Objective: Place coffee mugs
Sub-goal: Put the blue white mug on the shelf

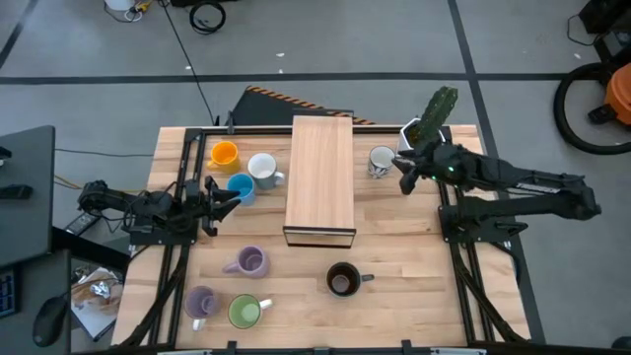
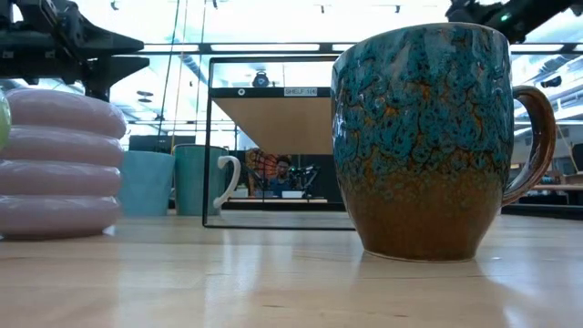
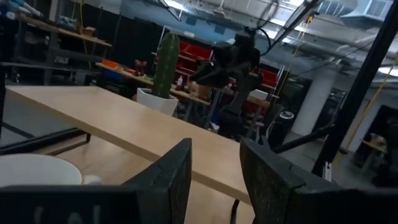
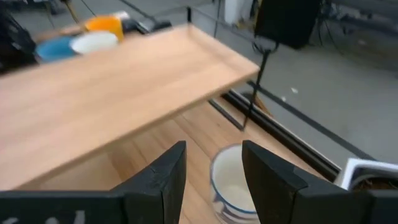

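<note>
Nearest the front edge of the table [image 1: 394, 316] stood a green mug [image 1: 245, 312] and a lavender mug [image 1: 201, 301] side by side, with a second lavender mug [image 1: 250, 260] just behind them, its handle toward the left. To their right the dark brown mug [image 1: 342, 280] stood upright, handle pointing right. A wooden shelf [image 1: 320, 179] on a black frame ran front to back down the middle of the table, parting the two arms. Left of it sat a light blue mug [image 1: 241, 186], a grey-green mug [image 1: 262, 168] with its white handle toward the shelf, and an orange mug [image 1: 225, 153] farthest back. The left hand [image 1: 225, 197] hovered just beside the blue mug, fingers [image 3: 171, 180] partly apart and holding nothing. Right of the shelf, the right hand [image 1: 402, 170] hung just above a white mug [image 1: 382, 160], fingers [image 4: 163, 177] partly spread and empty. Behind it stood a cactus [image 1: 438, 110] in a white pot.
</note>
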### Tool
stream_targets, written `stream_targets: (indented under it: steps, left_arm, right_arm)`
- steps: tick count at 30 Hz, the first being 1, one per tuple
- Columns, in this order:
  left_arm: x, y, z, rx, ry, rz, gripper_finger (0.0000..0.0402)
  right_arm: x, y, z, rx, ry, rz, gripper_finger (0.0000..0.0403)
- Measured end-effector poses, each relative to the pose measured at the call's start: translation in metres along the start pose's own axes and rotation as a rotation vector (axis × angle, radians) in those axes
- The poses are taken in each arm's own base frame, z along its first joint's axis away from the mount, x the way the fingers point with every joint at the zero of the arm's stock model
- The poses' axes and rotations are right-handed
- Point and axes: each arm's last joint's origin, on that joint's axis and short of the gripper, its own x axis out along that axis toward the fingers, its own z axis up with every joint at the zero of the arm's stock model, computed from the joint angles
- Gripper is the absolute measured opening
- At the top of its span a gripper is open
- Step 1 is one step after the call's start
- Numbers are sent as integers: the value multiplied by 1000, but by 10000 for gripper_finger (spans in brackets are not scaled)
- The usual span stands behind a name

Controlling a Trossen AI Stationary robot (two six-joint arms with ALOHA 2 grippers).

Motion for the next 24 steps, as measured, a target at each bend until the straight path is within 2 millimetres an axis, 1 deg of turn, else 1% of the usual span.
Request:
stream_targets:
  steps: [5, 9, 11, 14, 19, 22, 24]
  left_arm:
    - [0, 1, 0, 5, -6, 21, 141]
    - [0, 1, 0, 8, -3, 27, 141]
    - [0, 1, -1, 13, 5, 28, 141]
    - [0, 1, -2, 18, 14, 31, 141]
    - [0, 1, -3, 30, 19, 32, 141]
    - [0, 2, -4, 28, 29, 34, 141]
    - [0, 2, -4, 24, 31, 34, 141]
  right_arm:
    - [27, -5, 7, -46, 145, -21, 162]
    - [51, -5, 12, -164, 270, -27, 162]
    - [60, -5, 19, -211, 322, -50, 162]
    - [72, -6, 28, -300, 443, -68, 162]
    - [90, -5, 36, -439, 655, -52, 164]
    - [99, -5, 38, -504, 726, -28, 179]
    - [103, -3, 38, -544, 768, 31, 193]
